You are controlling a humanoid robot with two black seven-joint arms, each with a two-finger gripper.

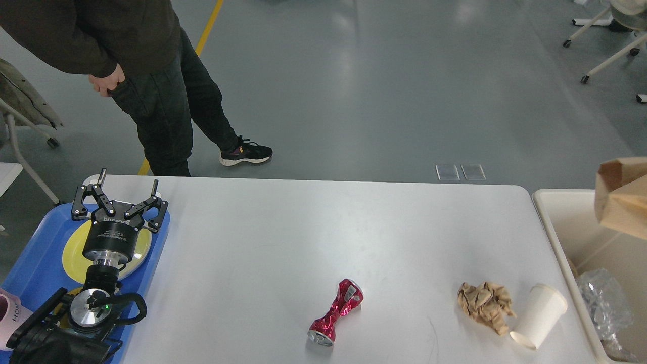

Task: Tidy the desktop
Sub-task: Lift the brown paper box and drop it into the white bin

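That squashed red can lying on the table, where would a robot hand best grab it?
Probably at the pinched waist of the red can, coming straight down from above. It lies on its side on the white desktop, and the crushed middle is its narrowest part, so two fingers could close across it.
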